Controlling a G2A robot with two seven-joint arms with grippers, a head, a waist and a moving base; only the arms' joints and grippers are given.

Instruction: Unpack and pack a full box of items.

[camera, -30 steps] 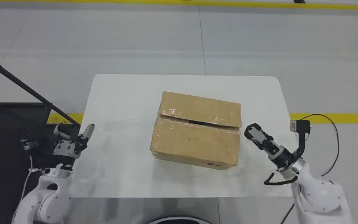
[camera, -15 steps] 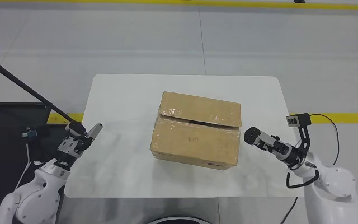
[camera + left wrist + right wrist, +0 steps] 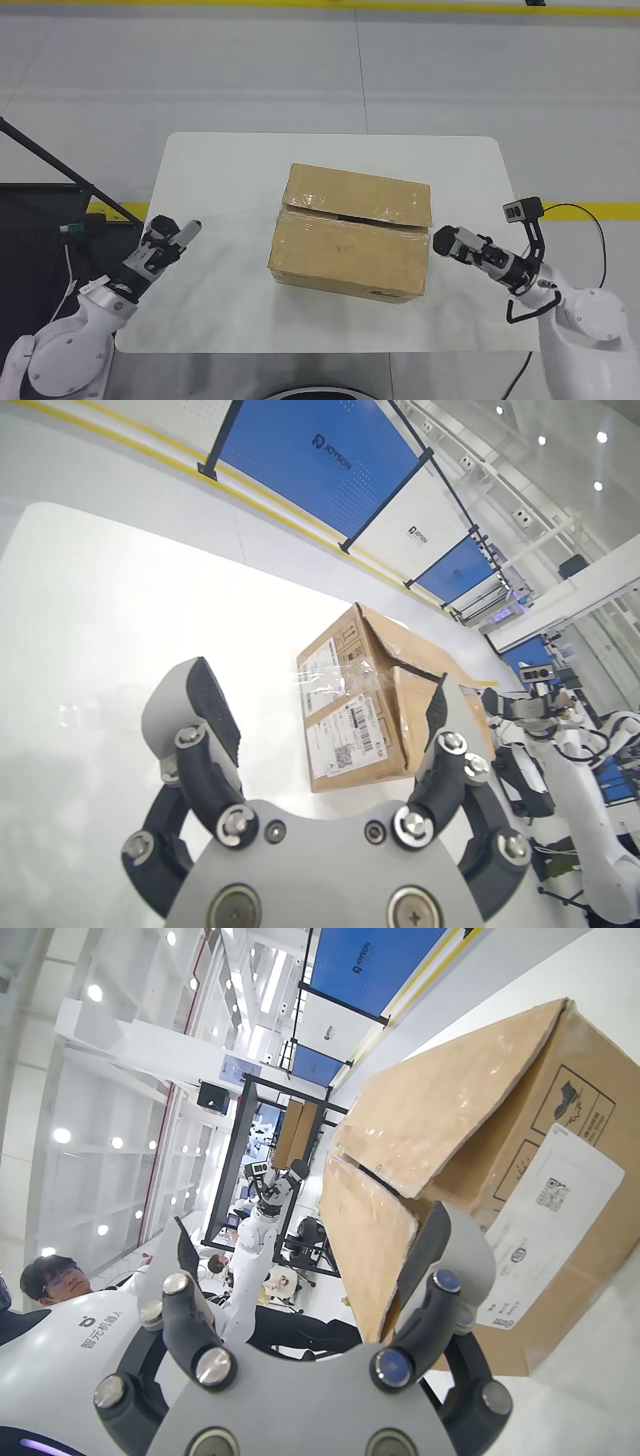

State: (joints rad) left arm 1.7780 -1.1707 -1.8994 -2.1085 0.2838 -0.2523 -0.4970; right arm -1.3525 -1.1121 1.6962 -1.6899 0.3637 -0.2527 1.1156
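- The left fingers [image 3: 186, 229] [image 3: 214, 700] hover over the near-left part of the white surface [image 3: 220, 175]. They are spread wide and hold nothing. They aim right, towards the box's left end, with bare surface between them and the box.
- The right fingers [image 3: 443, 239] [image 3: 431, 1239] are at about the same depth on the right side. They too are spread and empty, and aim left at the box's right end. They are just beside the middle of that end; whether they touch it cannot be told.
- The box [image 3: 350, 235] [image 3: 357, 710] [image 3: 450, 1128] sits upright in the middle of the surface, between the two arms. Its long axis runs left to right, turned slightly so the right end lies a little nearer.
- Its two top flaps meet along a seam on that same axis. They are folded down but not flush, with a dark gap under the far flap's edge.
- Clear tape [image 3: 345, 677] and white labels [image 3: 345, 735] cover the box's left end.
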